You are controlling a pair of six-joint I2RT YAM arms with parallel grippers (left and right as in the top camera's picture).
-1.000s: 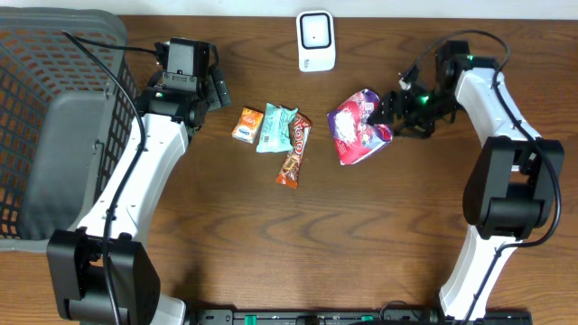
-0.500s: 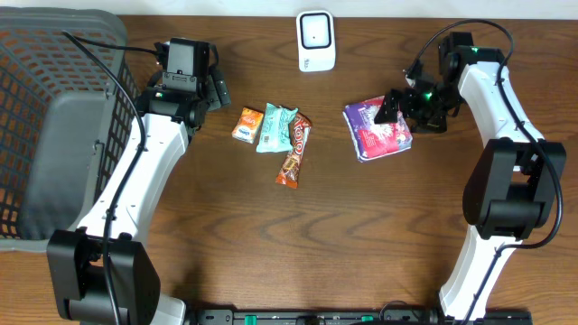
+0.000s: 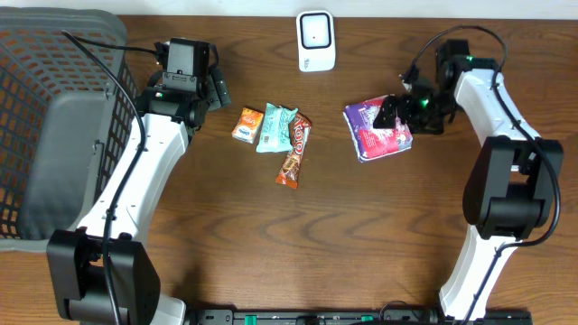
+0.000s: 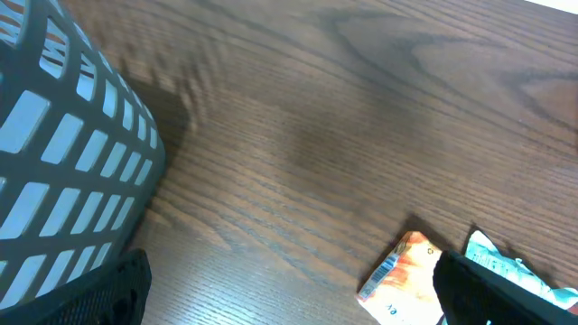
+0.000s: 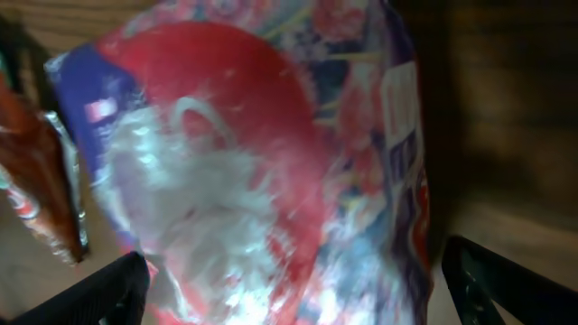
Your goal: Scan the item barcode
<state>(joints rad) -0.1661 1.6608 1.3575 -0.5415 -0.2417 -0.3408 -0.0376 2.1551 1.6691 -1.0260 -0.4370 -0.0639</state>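
Snack bag [image 3: 375, 134] flat on table [image 3: 361, 235], right of barcode scanner [image 3: 315, 41], under right gripper [image 3: 395, 110]; jaws spread wide, nothing gripped. Left gripper [image 3: 217, 90] wide open, empty, beside basket [image 3: 36, 108].

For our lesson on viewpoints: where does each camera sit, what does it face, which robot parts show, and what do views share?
Overhead: above the table, looking straight down; left arm, right arm, basket, scanner, snacks.
Left wrist: on the left arm, facing table, basket wall, orange packet; own fingertips at lower corners.
Right wrist: close over the red-purple bag; own fingertips at lower corners.
Shared: overhead also shows packet and bag.
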